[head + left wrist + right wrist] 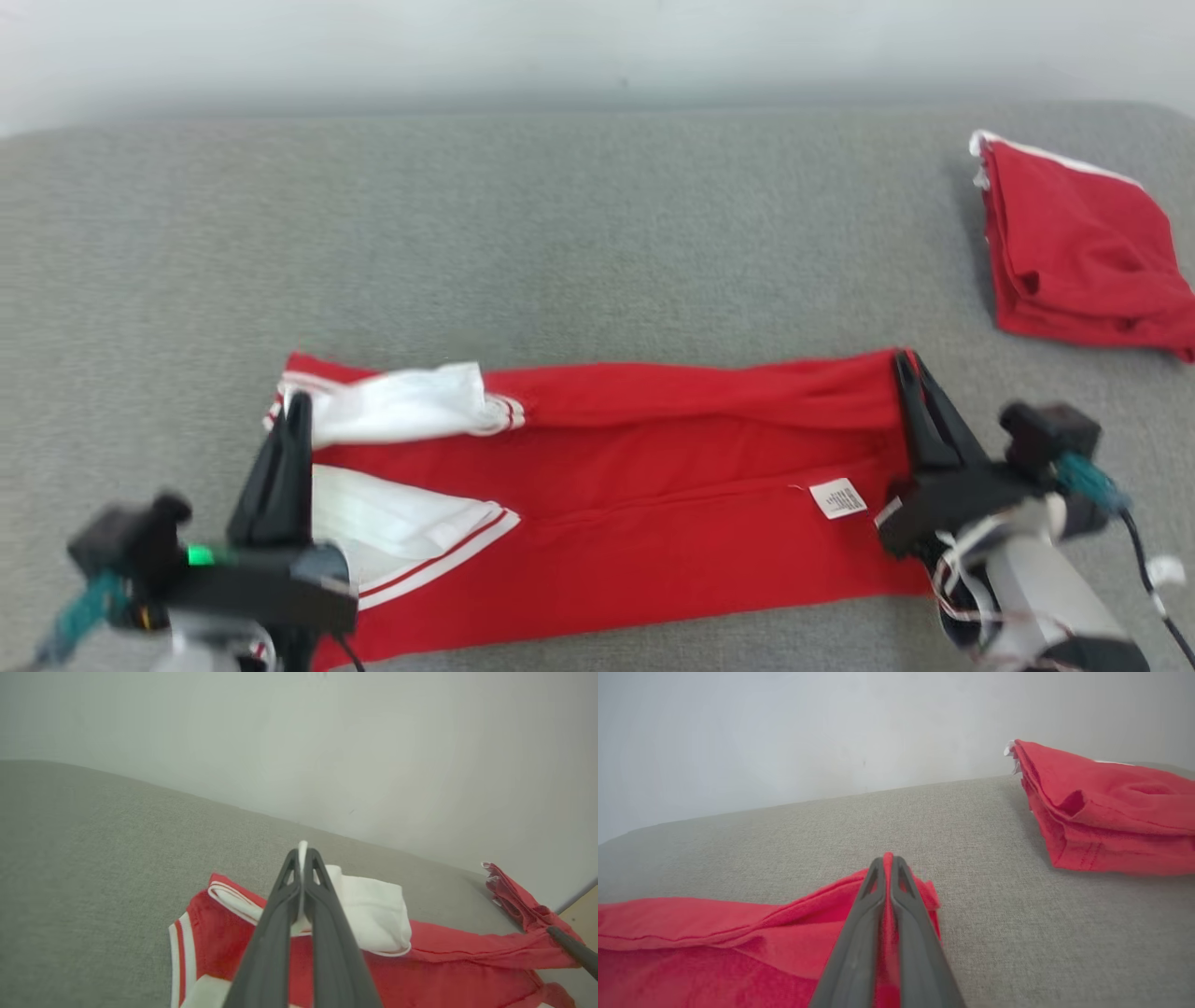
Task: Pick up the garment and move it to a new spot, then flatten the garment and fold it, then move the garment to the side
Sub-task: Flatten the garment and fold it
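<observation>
- On grey surface [597, 233]: red garment [672, 485] lay flat, front-centre.
- L claw [299, 403] pinched shut on its white cloth; R claw [904, 359] shut on red corner.
- Fold step prob.; next needs both ends moved together.

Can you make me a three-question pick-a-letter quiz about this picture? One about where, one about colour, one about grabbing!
1. Where is the folded red garment? A) far right of the grey surface B) far left C) near middle
2. What colour are the sleeves of the spread garment? A) blue B) white C) black
3. The right end effector is: A) open B) shut on the spread garment C) shut on the folded garment
Answers: A, it lies by the right edge; B, white with red stripes; B, red cloth is pinched between its fingers.
</observation>
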